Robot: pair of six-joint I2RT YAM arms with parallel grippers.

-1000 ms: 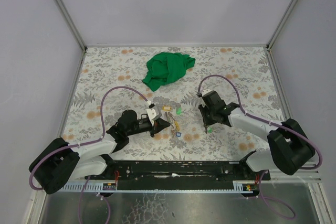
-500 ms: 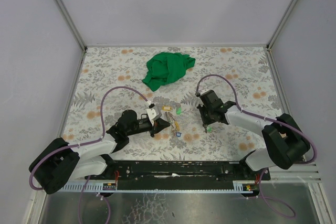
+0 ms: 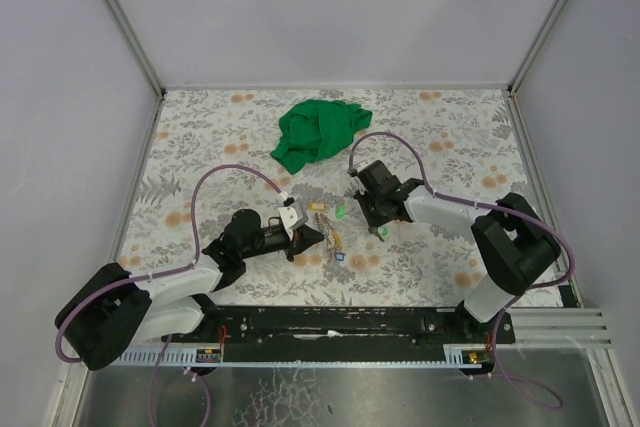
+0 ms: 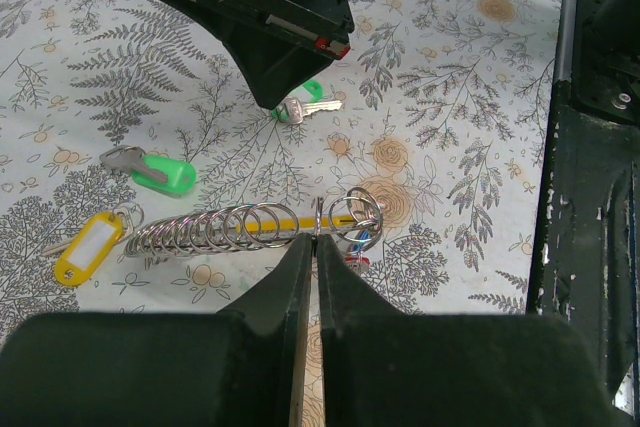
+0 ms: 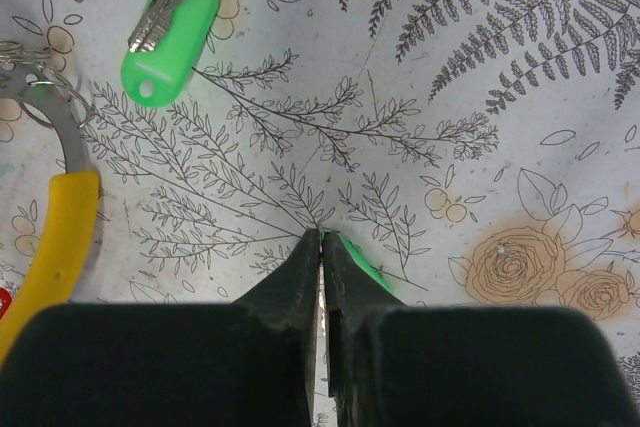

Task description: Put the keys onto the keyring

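Green key point(image 5: 357, 259) in right hand point(image 5: 321, 237)

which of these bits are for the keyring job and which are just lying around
For the job: keyring, pinched green key, loose green key, yellow-tagged key.
Lying about: green cloth. Row of small rings on a yellow bar: unclear which.

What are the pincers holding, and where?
The right pincer pinches a small key with a green plastic tag by the tag. The left pincer pinches the thin silvery wire keyring by its wire.
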